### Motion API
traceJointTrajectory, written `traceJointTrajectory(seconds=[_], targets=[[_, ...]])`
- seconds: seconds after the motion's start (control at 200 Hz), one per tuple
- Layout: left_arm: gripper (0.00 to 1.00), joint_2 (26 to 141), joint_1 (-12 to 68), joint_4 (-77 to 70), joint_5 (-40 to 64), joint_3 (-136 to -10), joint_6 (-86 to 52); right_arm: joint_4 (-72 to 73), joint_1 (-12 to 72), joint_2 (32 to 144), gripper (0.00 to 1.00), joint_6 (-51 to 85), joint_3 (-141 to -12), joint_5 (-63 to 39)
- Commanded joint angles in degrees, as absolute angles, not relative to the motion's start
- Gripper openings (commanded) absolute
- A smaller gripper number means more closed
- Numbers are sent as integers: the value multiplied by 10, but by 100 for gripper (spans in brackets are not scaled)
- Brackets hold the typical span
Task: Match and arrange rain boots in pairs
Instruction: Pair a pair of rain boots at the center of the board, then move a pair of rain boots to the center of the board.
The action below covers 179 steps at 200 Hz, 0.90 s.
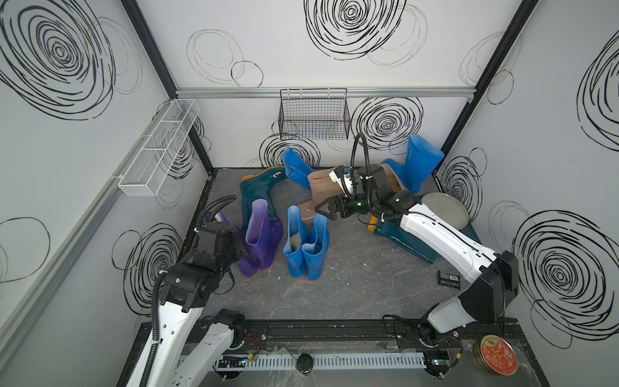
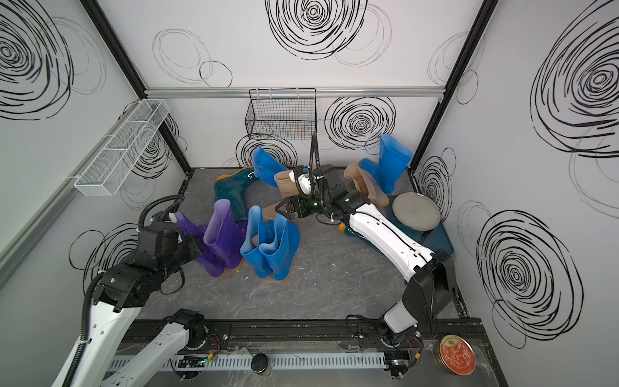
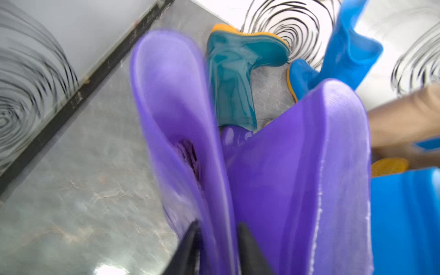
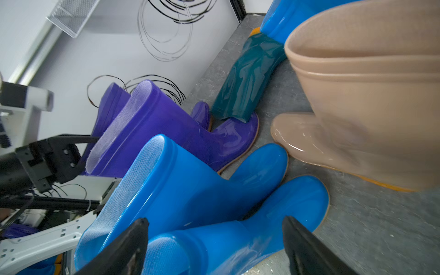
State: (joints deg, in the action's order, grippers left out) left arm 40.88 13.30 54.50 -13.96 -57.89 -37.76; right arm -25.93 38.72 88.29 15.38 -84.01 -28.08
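Two purple rain boots [image 1: 259,228] [image 3: 297,166] stand side by side at the left. My left gripper [image 3: 219,225] is open, its fingers apart on either side of one purple boot's cuff wall. A bright blue pair [image 1: 304,248] [image 4: 214,190] stands upright next to them. My right gripper [image 1: 321,211] [image 4: 215,222] hangs wide open just above the blue pair, holding nothing. A dark teal boot [image 1: 258,187] lies behind the purple ones. Behind my right arm stands a tan boot [image 1: 323,184] and a second tan boot [image 2: 363,184]. Single blue boots lean at the back wall [image 1: 294,166] and the back right corner [image 1: 418,160]. Another teal boot [image 1: 398,238] lies under my right arm.
A dark teal tray [image 2: 438,241] with a round grey plate [image 1: 445,209] sits at the right wall. A black wire basket [image 1: 315,114] hangs on the back wall and a white wire shelf [image 1: 160,147] on the left wall. A small black box [image 1: 449,278] lies on the floor.
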Motion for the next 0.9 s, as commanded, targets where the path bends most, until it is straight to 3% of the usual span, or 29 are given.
traceJointTrajectory(seconds=[0.0, 0.07, 0.155, 0.35, 0.665, 0.766, 0.891], targets=[[54, 410, 132, 502, -159, -603, -342, -340, 416, 895, 100, 144, -886, -207], [65, 412, 126, 494, -155, -609, -322, -355, 438, 900, 100, 163, -896, -184], [70, 417, 114, 483, -140, -610, -298, -350, 461, 906, 100, 197, -898, -177], [76, 426, 79, 444, -53, -601, -260, -364, 495, 946, 100, 238, -925, -159], [80, 451, 62, 419, 3, -592, -215, -401, 523, 1002, 100, 237, -976, -115], [80, 463, 62, 431, 3, -592, -197, -458, 525, 1027, 87, 224, -1009, -80], [78, 470, 61, 439, -1, -585, -179, -493, 526, 1034, 61, 211, -1027, -62]])
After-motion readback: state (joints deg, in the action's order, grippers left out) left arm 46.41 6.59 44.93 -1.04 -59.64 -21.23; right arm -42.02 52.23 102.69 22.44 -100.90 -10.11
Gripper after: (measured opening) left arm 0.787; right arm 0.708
